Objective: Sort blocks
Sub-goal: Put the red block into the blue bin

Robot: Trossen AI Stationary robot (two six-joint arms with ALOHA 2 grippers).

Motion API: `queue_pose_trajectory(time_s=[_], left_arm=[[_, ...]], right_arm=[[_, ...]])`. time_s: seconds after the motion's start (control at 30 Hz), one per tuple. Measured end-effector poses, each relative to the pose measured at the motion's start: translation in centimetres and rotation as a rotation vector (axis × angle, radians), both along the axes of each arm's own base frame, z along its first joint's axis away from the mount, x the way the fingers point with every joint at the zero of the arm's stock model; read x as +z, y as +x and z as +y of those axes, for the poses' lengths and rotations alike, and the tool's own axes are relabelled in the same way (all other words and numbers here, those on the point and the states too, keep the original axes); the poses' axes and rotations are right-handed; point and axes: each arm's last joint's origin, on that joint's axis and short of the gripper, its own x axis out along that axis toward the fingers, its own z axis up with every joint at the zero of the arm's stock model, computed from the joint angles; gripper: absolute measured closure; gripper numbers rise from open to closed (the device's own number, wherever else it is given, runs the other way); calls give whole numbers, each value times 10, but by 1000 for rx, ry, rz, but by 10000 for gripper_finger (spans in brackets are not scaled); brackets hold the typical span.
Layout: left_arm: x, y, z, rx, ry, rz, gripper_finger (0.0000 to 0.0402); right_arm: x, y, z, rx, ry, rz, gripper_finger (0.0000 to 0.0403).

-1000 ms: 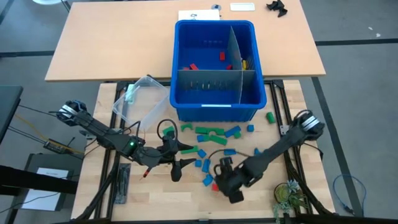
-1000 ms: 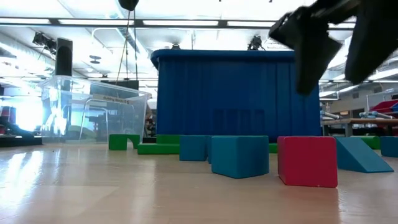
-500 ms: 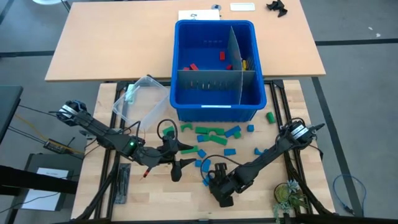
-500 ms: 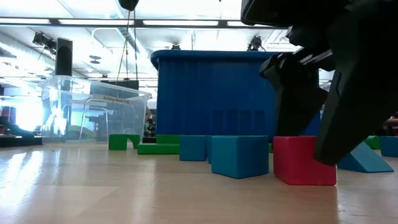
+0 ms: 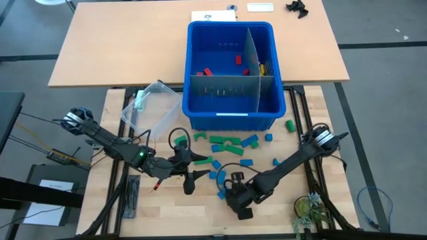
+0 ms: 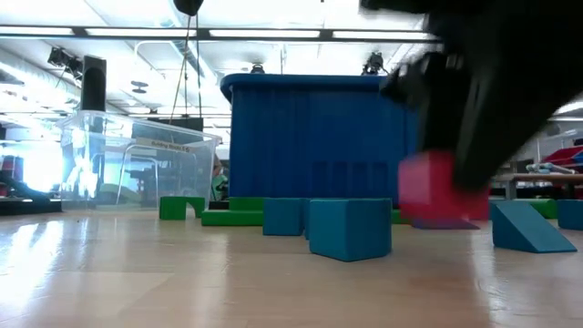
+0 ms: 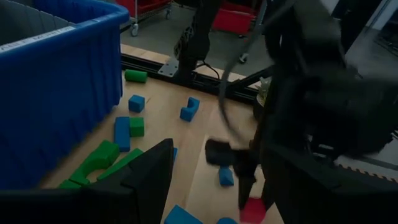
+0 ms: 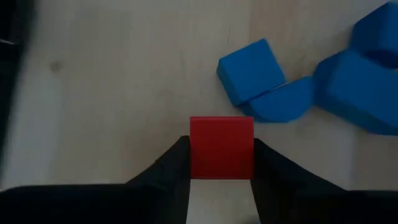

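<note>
A red block (image 8: pixel 221 147) sits between the fingers of my right gripper (image 5: pixel 237 200), near the table's front edge. In the low view the red block (image 6: pixel 433 187) hangs a little above the tabletop; in the high view the gripper hides it. Several blue and green blocks (image 5: pixel 227 143) lie flat on the wood in front of the blue bin (image 5: pixel 230 25). Left of them my left gripper (image 5: pixel 191 171) waits open above the table with nothing between its fingers. My right gripper pinches the red block by two opposite side faces (image 8: pixel 194 155), one finger (image 8: pixel 174 165) on each side. The fingers come steeply from above, slanting toward the table's near edge. The block is lifted just clear of the table, its top face level.
A blue cube (image 6: pixel 352 228) and a blue wedge (image 6: pixel 528 226) lie close beside the held block. A clear plastic tub (image 5: pixel 150 103) stands left of the bin. The bin's compartments hold a few red and yellow pieces (image 5: pixel 237 60). A small plant (image 5: pixel 308 210) sits at the front right corner.
My right gripper has come down over the red block, shifting a little toward the table's left edge, has shut on its sides and raised it off the tabletop. The other blocks have stayed where they were.
</note>
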Motion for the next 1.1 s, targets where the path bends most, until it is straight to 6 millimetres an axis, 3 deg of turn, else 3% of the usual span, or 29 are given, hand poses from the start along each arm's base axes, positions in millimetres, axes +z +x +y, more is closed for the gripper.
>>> queue_pose_trajectory(time_s=[0.27, 0.43, 0.57, 0.83, 1.1], left_arm=[[0, 0, 0, 0, 0, 0, 154], [0, 0, 0, 0, 0, 0, 154], [0, 0, 0, 0, 0, 0, 154], [0, 0, 0, 0, 0, 0, 154], [0, 0, 0, 0, 0, 0, 154]], right_arm=[[90, -34, -24, -19, 62, -159, 277], [144, -50, -67, -205, -24, -385, 277], [175, -58, -110, -375, -94, -523, 277], [209, -61, -211, -659, -209, -691, 277], [211, -67, -322, -886, -337, -730, 277]])
